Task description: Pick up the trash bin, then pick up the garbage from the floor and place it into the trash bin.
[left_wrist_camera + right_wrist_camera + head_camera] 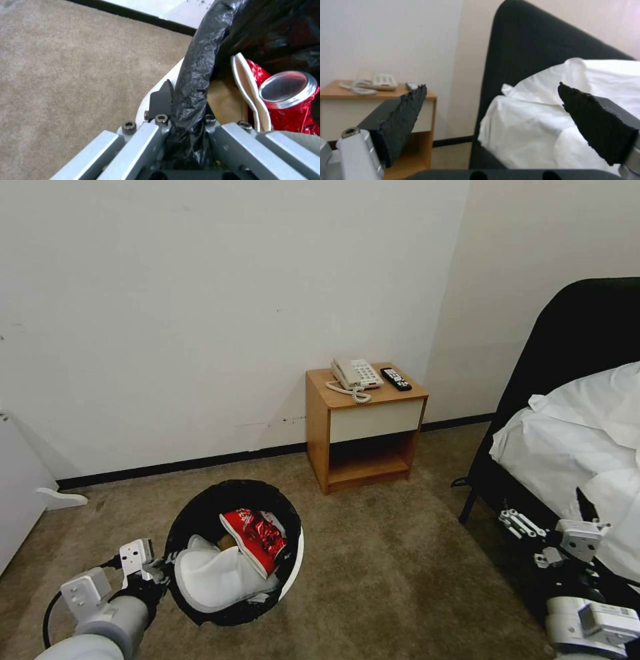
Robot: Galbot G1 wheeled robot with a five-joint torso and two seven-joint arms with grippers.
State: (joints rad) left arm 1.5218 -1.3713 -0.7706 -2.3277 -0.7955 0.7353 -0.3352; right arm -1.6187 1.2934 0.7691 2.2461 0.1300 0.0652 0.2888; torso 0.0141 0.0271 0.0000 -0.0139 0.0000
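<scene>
The trash bin (293, 570), round and white with a black bag over its rim, hangs tilted at the lower left of the head view. My left gripper (163, 567) is shut on its near rim; the left wrist view shows the black bag rim (196, 82) pinched between the pads. Inside lie a white slipper (217, 575), a red snack packet (257, 540), a red can (290, 100) and a brown cardboard scrap (226, 100). My right gripper (523, 527) hovers open at the lower right beside the bed, its pads (403, 117) spread with nothing between them.
A wooden nightstand (363, 430) with a phone (357, 375) and a remote (396, 379) stands against the wall. A bed with white sheets (580, 440) and a black headboard (587, 333) fills the right. A white object (63, 498) lies on the carpet at far left.
</scene>
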